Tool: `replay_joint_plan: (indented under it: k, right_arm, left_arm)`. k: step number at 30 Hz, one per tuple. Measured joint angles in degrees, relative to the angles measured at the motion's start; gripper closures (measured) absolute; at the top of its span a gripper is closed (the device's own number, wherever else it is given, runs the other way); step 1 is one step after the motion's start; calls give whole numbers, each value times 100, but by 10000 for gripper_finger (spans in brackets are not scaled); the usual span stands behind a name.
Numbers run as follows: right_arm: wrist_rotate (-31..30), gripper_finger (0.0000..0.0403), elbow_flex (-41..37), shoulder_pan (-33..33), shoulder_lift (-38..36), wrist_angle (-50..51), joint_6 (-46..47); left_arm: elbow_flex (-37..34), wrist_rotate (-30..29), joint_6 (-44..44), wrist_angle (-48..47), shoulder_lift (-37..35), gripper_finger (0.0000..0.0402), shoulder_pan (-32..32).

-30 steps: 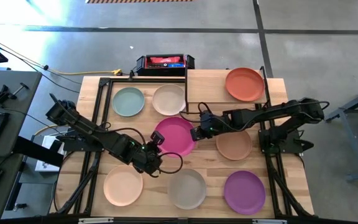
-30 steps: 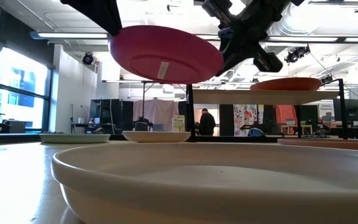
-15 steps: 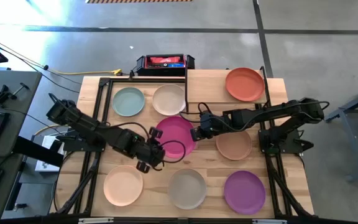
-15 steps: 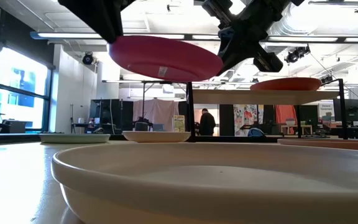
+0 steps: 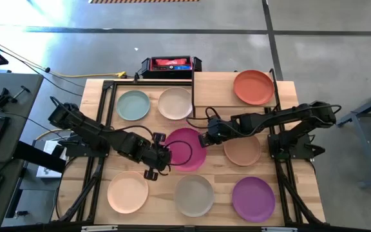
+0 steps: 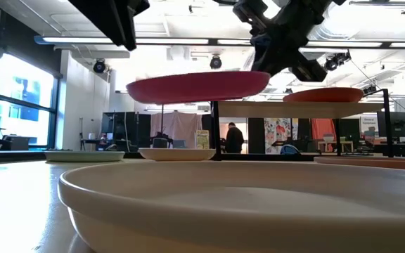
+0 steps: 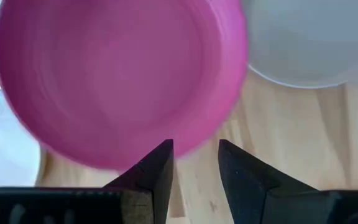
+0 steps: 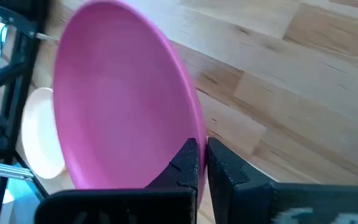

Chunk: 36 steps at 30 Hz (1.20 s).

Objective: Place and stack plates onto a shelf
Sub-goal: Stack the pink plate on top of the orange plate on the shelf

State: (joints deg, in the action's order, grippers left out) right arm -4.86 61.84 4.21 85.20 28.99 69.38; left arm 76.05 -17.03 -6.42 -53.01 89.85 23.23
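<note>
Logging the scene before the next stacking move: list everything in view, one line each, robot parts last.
magenta plate: 1, magenta, lifted over the table's middle, rim pinched by the right gripper
orange-red plate: 1, orange-red, on the shelf
shelf: 1, light wood, table's far right
teal plate: 1, teal, far left of table
cream plate: 1, cream, beside the teal plate
tan plate: 1, tan, right of middle
peach plate: 1, peach, near left
pale grey plate: 1, pale grey, near middle
purple plate: 1, purple, near right
box: 1, black and red, behind the table
person: 1, dark clothes, far in the room
left gripper: open, at the magenta plate's left edge
right gripper: shut on the magenta plate
</note>
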Motion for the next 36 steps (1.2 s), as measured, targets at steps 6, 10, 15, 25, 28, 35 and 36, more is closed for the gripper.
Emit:
replay_joint_plan:
  k: [6, 10, 15, 25, 28, 35, 36]
  right_arm:
    - [-58, 402, 0, -42, -299, 244, 2]
    - [-110, 402, 2, -121, -603, 453, -42]
    - [-109, 403, 2, -329, -1004, 1039, -113]
    - [179, 403, 2, -1211, -2068, 1818, -675]
    - [238, 403, 2, -1587, -2430, 2062, -871]
    - [279, 403, 2, -2607, -3231, 2532, -1275]
    - [297, 403, 2, -2764, -3334, 2560, -1324]
  left_arm:
    - [-2, -37, -178, -100, -259, 294, 128]
    - [2, -200, -302, -248, -518, 298, 128]
    - [2, -901, -291, -399, -799, 300, 99]
    - [5, -1703, -46, -633, -1111, 300, -290]
    - [4, -1716, -41, -627, -1134, 300, -478]
    - [4, -1713, 349, -633, -1124, 300, -933]
    - [4, -1714, 357, -632, -1124, 300, -1002]
